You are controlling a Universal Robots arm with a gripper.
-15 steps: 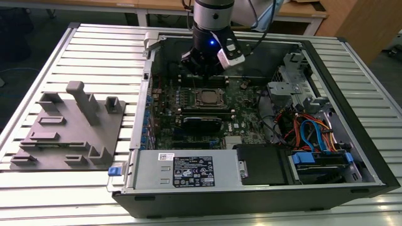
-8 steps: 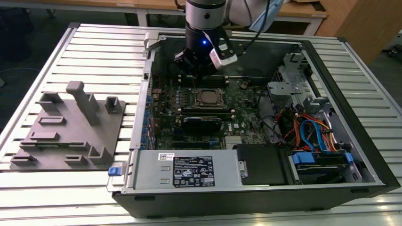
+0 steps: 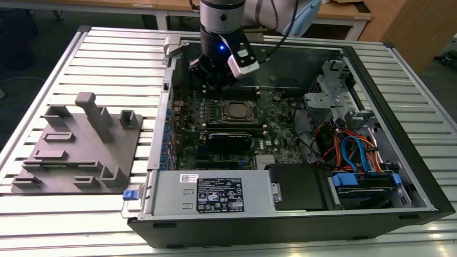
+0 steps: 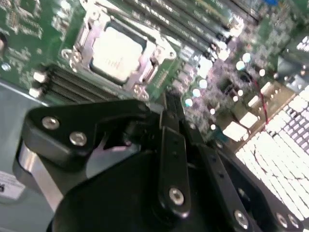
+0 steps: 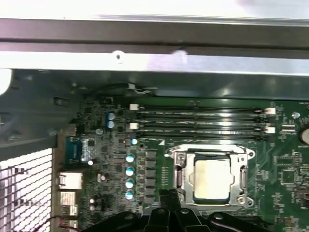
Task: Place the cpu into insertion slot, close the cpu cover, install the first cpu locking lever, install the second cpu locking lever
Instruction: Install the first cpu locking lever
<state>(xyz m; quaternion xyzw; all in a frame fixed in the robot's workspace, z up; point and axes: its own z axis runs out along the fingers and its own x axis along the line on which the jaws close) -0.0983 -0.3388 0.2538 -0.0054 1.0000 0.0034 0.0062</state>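
Too small in the exterior view to tell whether the cpu cover [image 3: 236,111] is latched down. Cannot see the far strip of the motherboard [image 3: 282,140] behind the gripper [image 3: 213,80] there. Washed to white glare past the motherboard's edge in the second wrist view.

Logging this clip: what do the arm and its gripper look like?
The arm has a grey upper section and a black cylindrical wrist with a small blue light, a white box on its side and a black cable. The gripper is black, built of jointed bars with silver screws.
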